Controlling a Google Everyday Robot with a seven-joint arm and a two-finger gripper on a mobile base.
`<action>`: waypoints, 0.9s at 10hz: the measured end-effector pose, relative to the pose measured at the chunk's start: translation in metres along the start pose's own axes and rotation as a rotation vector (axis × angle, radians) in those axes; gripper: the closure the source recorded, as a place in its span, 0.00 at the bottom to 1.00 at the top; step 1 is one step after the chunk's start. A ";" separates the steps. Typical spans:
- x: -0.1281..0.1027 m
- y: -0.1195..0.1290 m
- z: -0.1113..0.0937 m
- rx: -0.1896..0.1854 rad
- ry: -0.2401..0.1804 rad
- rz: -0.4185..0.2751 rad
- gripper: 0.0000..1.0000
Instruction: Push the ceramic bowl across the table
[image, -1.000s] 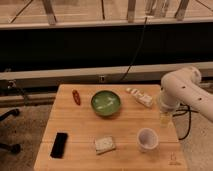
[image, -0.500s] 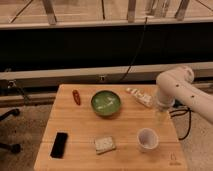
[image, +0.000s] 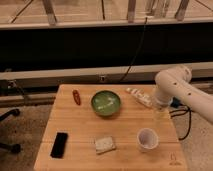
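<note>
The ceramic bowl (image: 106, 103) is dark green with a paler inside and whitish streaks. It sits at the middle back of the light wooden table (image: 80, 125). My white arm reaches in from the right. Its gripper (image: 159, 113) points down over the table's right side, to the right of the bowl and apart from it. It hangs just behind the white cup (image: 147, 138).
A red oblong item (image: 76, 96) lies left of the bowl. A white wrapped packet (image: 139, 96) lies to the bowl's right, near the arm. A black phone (image: 60, 144) and a pale square packet (image: 104, 144) lie at the front. A chair base (image: 7, 131) stands on the floor at left.
My arm has swung left, bringing the gripper in over the table's right side and closer to the bowl. The bowl and the other objects have not moved.
</note>
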 end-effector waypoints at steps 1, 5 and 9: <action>-0.002 -0.003 0.003 0.002 -0.009 -0.008 0.22; -0.003 -0.012 0.012 0.004 -0.031 -0.032 0.22; -0.006 -0.016 0.020 0.005 -0.054 -0.055 0.42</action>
